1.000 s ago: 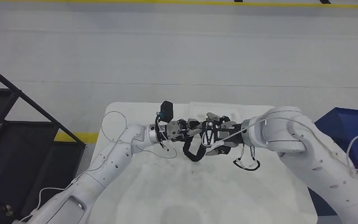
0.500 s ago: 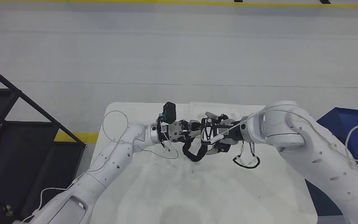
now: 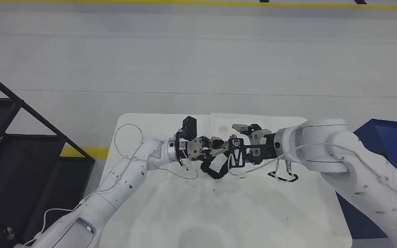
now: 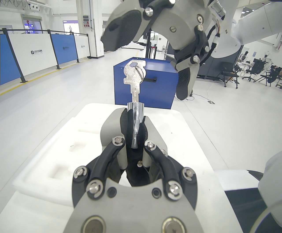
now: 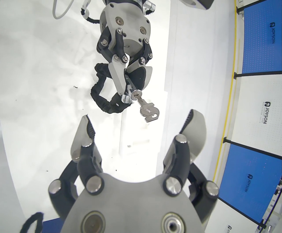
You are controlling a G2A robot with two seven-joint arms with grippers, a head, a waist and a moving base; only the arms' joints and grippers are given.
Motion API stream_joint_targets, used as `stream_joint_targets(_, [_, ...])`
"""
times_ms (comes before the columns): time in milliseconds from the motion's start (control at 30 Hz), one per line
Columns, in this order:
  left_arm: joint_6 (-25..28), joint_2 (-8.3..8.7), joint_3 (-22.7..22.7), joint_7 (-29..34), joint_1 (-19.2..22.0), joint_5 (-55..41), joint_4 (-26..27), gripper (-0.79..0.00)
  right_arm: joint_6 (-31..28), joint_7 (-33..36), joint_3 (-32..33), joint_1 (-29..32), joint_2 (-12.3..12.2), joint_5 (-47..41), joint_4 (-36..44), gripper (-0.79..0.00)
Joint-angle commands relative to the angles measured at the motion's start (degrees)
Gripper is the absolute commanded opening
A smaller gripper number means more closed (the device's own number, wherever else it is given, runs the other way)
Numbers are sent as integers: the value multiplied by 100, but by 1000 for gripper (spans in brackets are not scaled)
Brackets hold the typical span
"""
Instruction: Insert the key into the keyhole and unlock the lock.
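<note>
Logo and one word on a white barrier panel [image 4: 28,62], same mark on blue panels [image 5: 262,37], pillar signs [image 4: 85,19] too small to read

Key [image 5: 149,111] sits in keyhole [image 5: 136,95] of cable lock [image 5: 100,99], chrome cylinder pinched in left gripper [image 5: 132,85]. Right gripper [image 5: 141,124] spread wide, near the key's head, not touching.

The top view looks down on the table [image 3: 248,211] from well overhead. The left wrist camera faces 3 o'clock and the right faces 9 o'clock, both close, sharing the key [image 4: 134,74] and lock [image 4: 136,114].
</note>
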State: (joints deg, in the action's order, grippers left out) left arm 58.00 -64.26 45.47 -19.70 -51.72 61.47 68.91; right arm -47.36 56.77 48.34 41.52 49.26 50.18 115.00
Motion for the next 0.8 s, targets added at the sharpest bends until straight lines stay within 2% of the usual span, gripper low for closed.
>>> stream_joint_targets(0, [0, 11, -39, 12, 19, -29, 4, -785, 16, -45, 17, 46, -9, 123, 90, -502])
stream_joint_targets(333, [0, 69, -216, 12, 87, -152, 23, -785, 248, 3, -57, 145, -3, 554, 263, -465])
stream_joint_targets(433, [0, 82, -271, -2, 102, -175, 37, -785, 352, 39, -120, 143, 17, 661, 342, -489])
stream_joint_targets(500, [0, 91, -301, -8, 117, -188, 37, -785, 391, 64, -150, 140, 27, 710, 378, -542])
stream_joint_targets(567, [0, 100, -328, -15, 134, -202, 34, -785, 411, 65, -160, 135, 34, 735, 398, -634])
stream_joint_targets(600, [0, 104, -339, -20, 141, -208, 32, -785, 420, 70, -166, 137, 37, 738, 409, -686])
stream_joint_targets(633, [0, 108, -350, -29, 147, -217, 31, -785, 422, 72, -168, 137, 39, 741, 423, -773])
stream_joint_targets(767, [0, 124, -395, -55, 172, -233, 24, -785, 459, 61, -148, 161, 42, 681, 443, -785])
